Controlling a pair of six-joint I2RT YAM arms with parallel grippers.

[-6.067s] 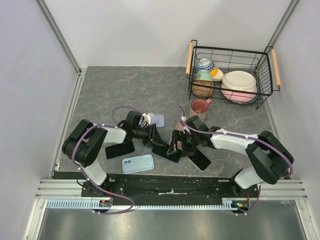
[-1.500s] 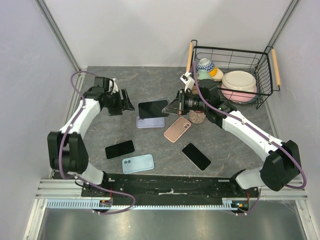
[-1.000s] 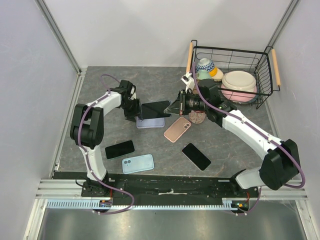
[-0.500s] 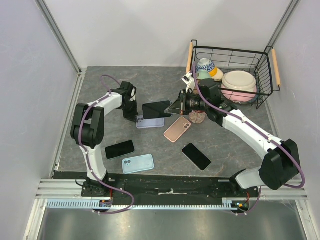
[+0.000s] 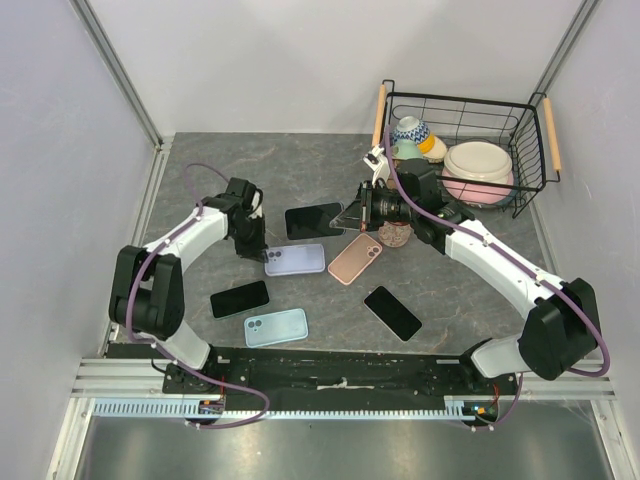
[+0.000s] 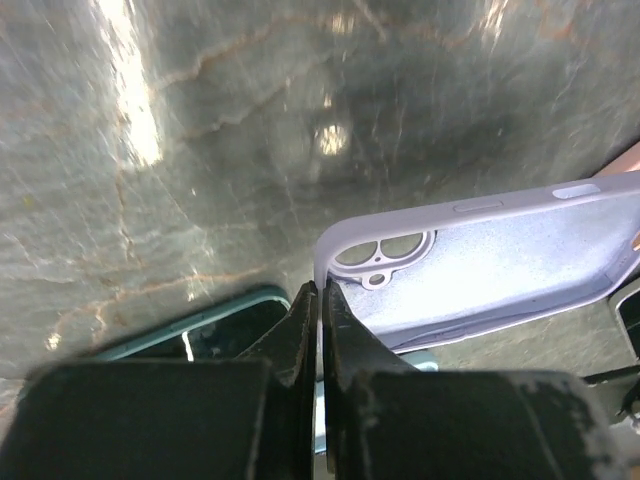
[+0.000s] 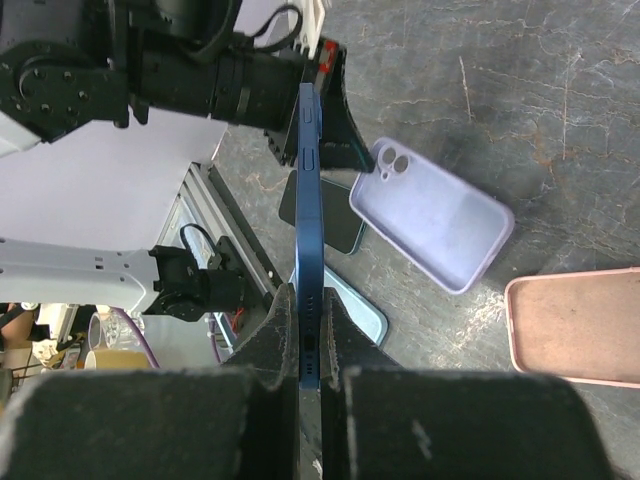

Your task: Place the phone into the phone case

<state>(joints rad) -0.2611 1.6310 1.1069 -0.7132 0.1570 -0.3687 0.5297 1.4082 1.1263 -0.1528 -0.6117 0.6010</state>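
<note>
The lilac phone case (image 5: 295, 259) is held open side up just above the grey table, its camera cut-out end toward the left. My left gripper (image 5: 260, 252) is shut on the case's thin side wall at that corner; in the left wrist view the jaws (image 6: 322, 292) pinch the wall of the case (image 6: 490, 255). My right gripper (image 5: 352, 215) is shut on the phone (image 5: 312, 220), a blue-edged one with a dark screen, held above the table just beyond the case. In the right wrist view the phone (image 7: 308, 190) stands edge-on between the jaws (image 7: 310, 300), with the case (image 7: 430, 215) below and to its right.
A pink case (image 5: 355, 258) lies right of the lilac one. Two black phones (image 5: 392, 313) (image 5: 239, 298) and a light blue case (image 5: 276, 326) lie nearer the front edge. A wire basket (image 5: 465, 150) of crockery stands at the back right, a brown cup (image 5: 396, 234) before it.
My left gripper has shut on the lilac case's corner and drawn it toward the front, out from under the phone. The right arm has lifted the phone.
</note>
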